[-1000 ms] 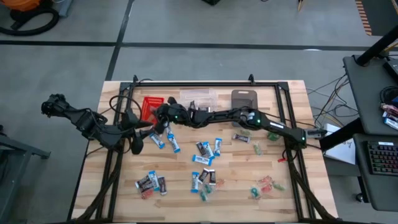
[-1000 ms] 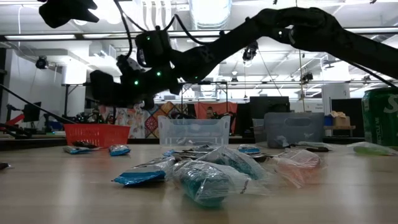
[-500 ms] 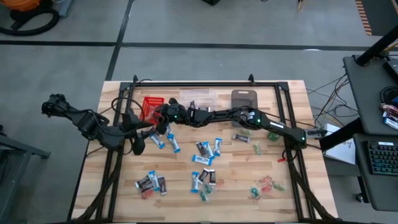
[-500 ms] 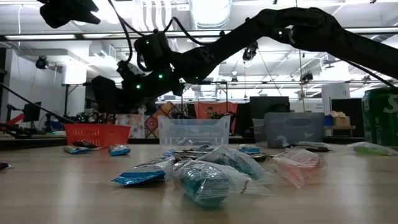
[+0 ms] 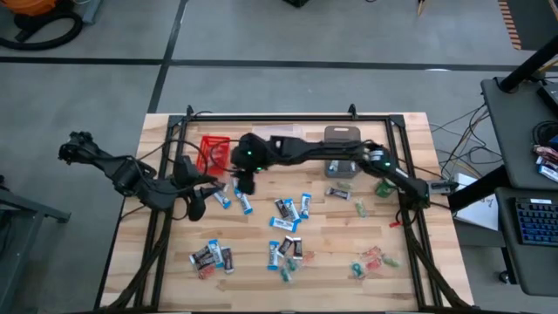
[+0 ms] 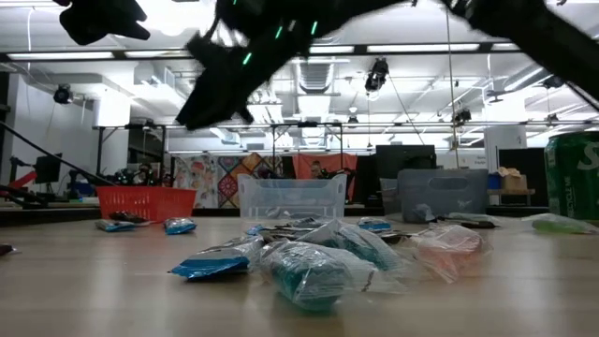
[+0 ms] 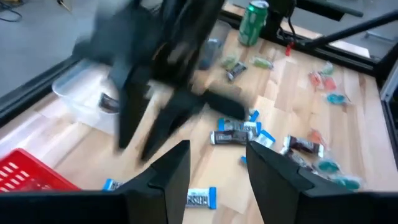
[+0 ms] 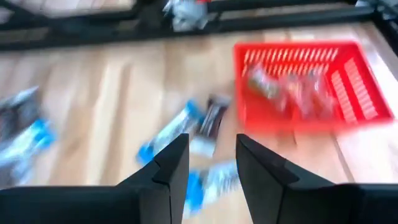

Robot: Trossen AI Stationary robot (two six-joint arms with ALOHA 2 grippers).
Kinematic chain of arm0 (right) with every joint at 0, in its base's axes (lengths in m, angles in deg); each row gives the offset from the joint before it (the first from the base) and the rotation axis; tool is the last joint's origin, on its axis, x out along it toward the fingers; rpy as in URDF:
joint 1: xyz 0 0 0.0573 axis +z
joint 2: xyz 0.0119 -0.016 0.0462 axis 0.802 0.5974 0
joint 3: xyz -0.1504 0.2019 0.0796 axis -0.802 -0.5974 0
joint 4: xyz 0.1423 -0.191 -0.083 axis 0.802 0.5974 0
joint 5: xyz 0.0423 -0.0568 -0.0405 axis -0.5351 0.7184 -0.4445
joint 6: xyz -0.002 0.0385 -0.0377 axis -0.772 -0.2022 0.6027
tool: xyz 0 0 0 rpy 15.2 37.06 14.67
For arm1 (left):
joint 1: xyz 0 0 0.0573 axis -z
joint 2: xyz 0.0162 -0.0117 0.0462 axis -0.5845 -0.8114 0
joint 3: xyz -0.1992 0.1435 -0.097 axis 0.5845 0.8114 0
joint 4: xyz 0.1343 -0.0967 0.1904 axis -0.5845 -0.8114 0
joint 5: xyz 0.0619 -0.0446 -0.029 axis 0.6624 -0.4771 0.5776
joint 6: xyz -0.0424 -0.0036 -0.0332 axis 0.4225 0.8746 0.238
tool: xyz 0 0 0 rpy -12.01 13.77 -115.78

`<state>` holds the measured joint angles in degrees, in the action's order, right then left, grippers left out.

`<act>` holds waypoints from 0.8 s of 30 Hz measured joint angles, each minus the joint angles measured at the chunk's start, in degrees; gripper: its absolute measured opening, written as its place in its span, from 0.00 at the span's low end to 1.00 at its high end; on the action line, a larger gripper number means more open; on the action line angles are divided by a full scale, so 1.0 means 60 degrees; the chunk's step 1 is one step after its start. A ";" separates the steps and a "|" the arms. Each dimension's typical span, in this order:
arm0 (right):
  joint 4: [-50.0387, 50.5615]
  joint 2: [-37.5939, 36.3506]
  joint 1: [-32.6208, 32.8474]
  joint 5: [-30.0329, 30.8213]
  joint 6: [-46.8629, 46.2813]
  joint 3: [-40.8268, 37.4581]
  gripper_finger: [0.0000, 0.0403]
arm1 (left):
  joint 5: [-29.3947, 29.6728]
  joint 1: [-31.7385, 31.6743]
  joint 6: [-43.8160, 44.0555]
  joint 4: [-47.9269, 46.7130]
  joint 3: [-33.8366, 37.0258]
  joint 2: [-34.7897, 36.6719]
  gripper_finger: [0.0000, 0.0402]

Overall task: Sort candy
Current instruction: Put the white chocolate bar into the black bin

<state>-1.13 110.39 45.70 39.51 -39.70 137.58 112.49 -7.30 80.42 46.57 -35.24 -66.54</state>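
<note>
Wooden table [image 5: 410, 262] — three bins [image 5: 214, 150], scattered candy [image 5: 288, 212] beyond counting.

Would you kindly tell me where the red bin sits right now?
In the high view, the red bin sits at the table's far left, beside the clear bin, with the right gripper just off its near corner.

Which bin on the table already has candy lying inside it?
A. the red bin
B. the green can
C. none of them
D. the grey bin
A: the right wrist view shows wrapped candy lying inside the red bin, with the right gripper open and empty in front of it.
</note>
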 joint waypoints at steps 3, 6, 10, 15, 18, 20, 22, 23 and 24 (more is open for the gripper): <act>0.1601 -0.0857 0.0350 0.0159 0.0235 -0.0241 0.30 | -0.0242 0.0000 0.0000 0.0000 0.0000 -0.0247 0.35; 0.2458 -0.1707 0.0729 0.0366 0.0281 -0.0742 0.30 | -0.0568 0.0000 0.0004 0.0003 0.0000 -0.0620 0.35; 0.2792 -0.2931 0.1256 0.0372 0.0194 -0.1580 0.30 | -0.1146 0.0000 0.0109 0.0014 0.0000 -0.1242 0.35; 0.2668 -0.4380 0.1815 0.0372 -0.0288 -0.3079 0.30 | -0.2978 0.0030 0.0196 0.0021 0.0000 -0.2158 0.35; 0.2022 -0.5194 0.2073 0.0388 -0.0645 -0.4094 0.30 | -0.4434 0.0185 0.0093 0.0011 0.0000 -0.2813 0.35; 0.1538 -0.5608 0.2205 0.0394 -0.0811 -0.4725 0.30 | -0.5188 0.0319 -0.0075 -0.0046 0.0000 -0.3268 0.35; 0.1248 -0.5934 0.2302 0.0390 -0.0894 -0.5267 0.30 | -0.5588 0.0447 -0.0134 -0.0078 0.0000 -0.3729 0.35; 0.1204 -0.6056 0.2330 0.0390 -0.0937 -0.5476 0.30 | -0.5733 0.0506 -0.0187 -0.0137 0.0000 -0.3951 0.35; 0.1160 -0.6162 0.2340 0.0390 -0.0964 -0.5655 0.30 | -0.5859 0.0556 -0.0289 -0.0203 0.0000 -0.4167 0.35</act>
<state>5.83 73.42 59.74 41.85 -45.49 103.65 77.34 -3.96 78.68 45.35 -35.24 -91.55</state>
